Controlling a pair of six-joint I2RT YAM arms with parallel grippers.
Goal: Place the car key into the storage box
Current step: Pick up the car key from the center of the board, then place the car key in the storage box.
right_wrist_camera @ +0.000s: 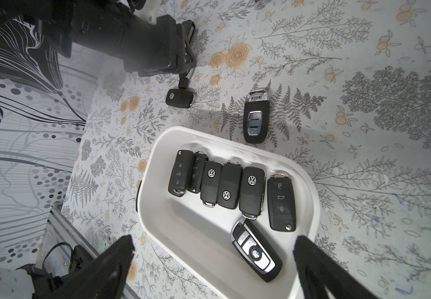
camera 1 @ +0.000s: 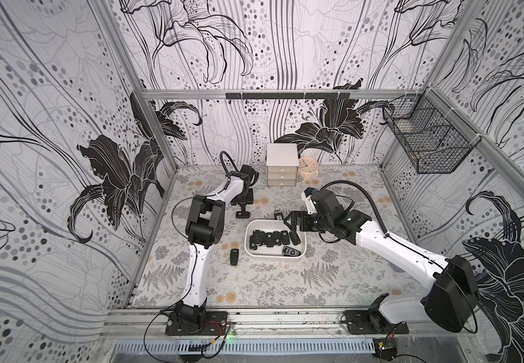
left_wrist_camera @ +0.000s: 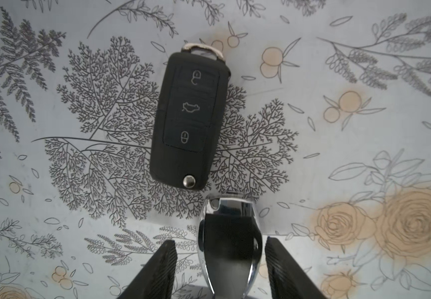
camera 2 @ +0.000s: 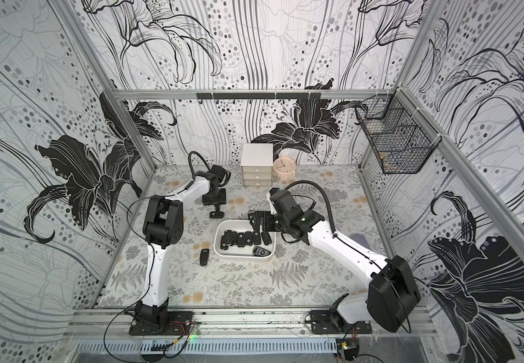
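- Between the jaws of the left gripper (left_wrist_camera: 220, 240) sits a chrome key (left_wrist_camera: 231, 233) with a black face; the jaws stand apart, with a clear gap on one side and the other finger (left_wrist_camera: 279, 266) right beside the key, so nothing is clamped
- Just ahead of those jaw tips a flip key (left_wrist_camera: 188, 119) lies buttons up on the mat (left_wrist_camera: 54, 77), close to the chrome key's end but apart from it
- Below the right gripper (right_wrist_camera: 213, 240) is the box (right_wrist_camera: 310, 181); its jaws are spread wide with nothing held, one fingertip over the mat and the other over the box's rim
- Inside the box a row (right_wrist_camera: 227, 181) of six flip keys lies side by side, and a silver fob (right_wrist_camera: 257, 252) lies nearer the right jaws
- Beyond the box from the right jaws a slim key (right_wrist_camera: 256, 120) lies on the mat just outside the rim
- In a top view the left jaws and the chrome key are off to the box's side, near it but outside, and a lone key (camera 1: 234, 257) lies on the mat beside the box, on the side away from the right jaws
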